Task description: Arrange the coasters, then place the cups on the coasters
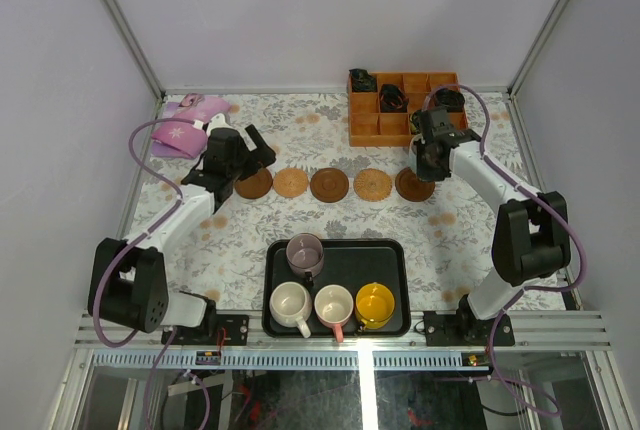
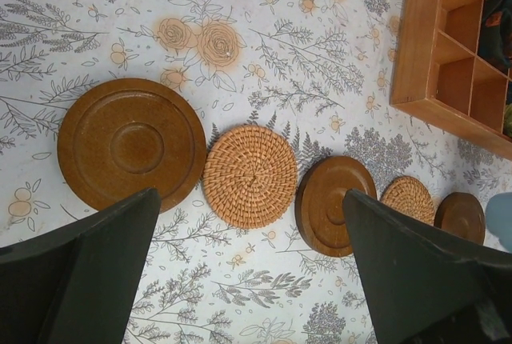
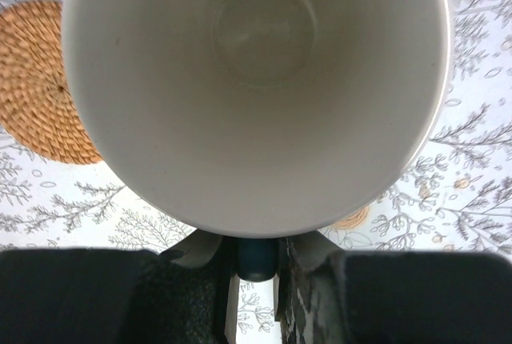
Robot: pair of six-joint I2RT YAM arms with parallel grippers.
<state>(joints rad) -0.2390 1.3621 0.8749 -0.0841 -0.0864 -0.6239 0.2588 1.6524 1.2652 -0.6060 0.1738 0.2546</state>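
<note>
Coasters set, cups under way: five round brown coasters, dark wood and woven tan [image 1: 329, 185], lie in a row across the floral table [image 1: 230, 240]. The right gripper [image 3: 256, 268], clamped on the bluish handle of a white cup [image 3: 256, 80], holds it over the rightmost dark wooden coaster [image 1: 413, 190]. The left gripper [image 2: 252, 200] hangs wide apart and empty above the row's left end. Four more cups wait in the black rectangular tray [image 1: 392, 258]. The next move likely calls for lowering the cup squarely onto the disc before letting go.

Coasters [image 1: 329, 185] in a row, seemingly five, four cups [image 1: 333, 304] in tray [image 1: 365, 262] nearer
</note>
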